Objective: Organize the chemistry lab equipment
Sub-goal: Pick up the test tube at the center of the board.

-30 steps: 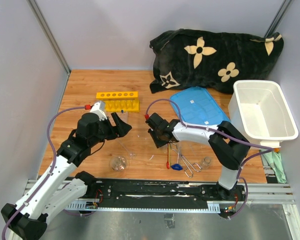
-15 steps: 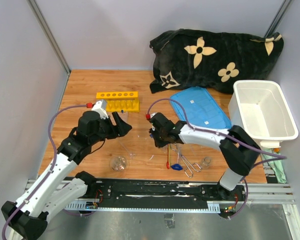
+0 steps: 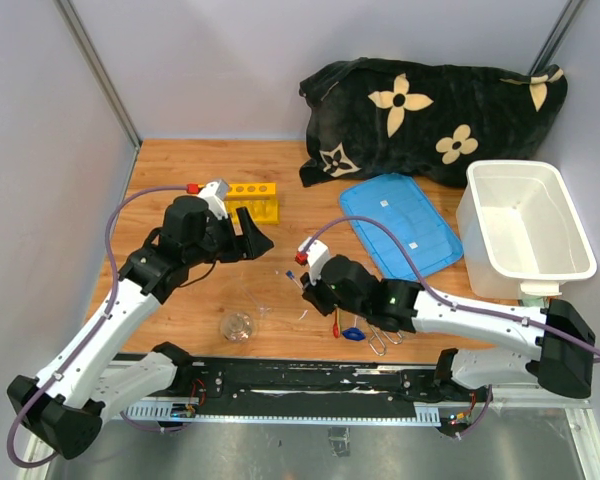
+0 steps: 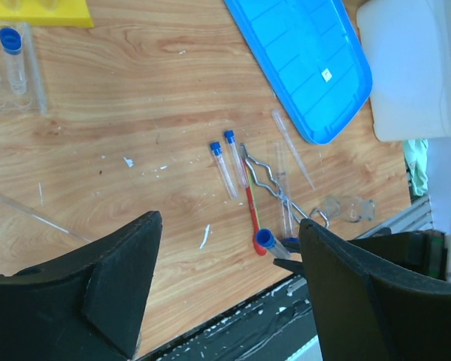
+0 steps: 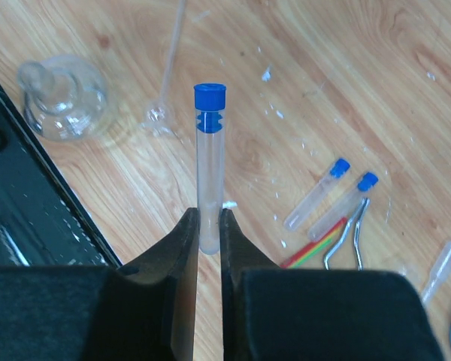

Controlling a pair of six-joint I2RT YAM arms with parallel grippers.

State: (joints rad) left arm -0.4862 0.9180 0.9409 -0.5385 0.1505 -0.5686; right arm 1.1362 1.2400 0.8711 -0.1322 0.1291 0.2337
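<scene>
Blue-capped clear test tube (image 5: 210,162): pinched by its lower end in your right gripper (image 5: 209,219), cap pointing away from the wrist, held off the wooden table (image 5: 301,68).
Right gripper: jaws almost together, clamped on that one tube and nothing else.
Two more blue-capped tubes (image 5: 316,194): lying side by side on the wood, just beside the metal tongs (image 5: 346,233) and the red-handled spatula (image 5: 312,250).
Round clear flask (image 5: 64,94): near the table's front edge, apart from those tubes.
Left gripper (image 4: 229,252): your jaws stand wide, nothing between them, above the wood.
Yellow holed tube rack (image 3: 252,190): just behind your left gripper.
Flat blue lid (image 3: 400,222): on the table beside the large white tub (image 3: 467,215).
</scene>
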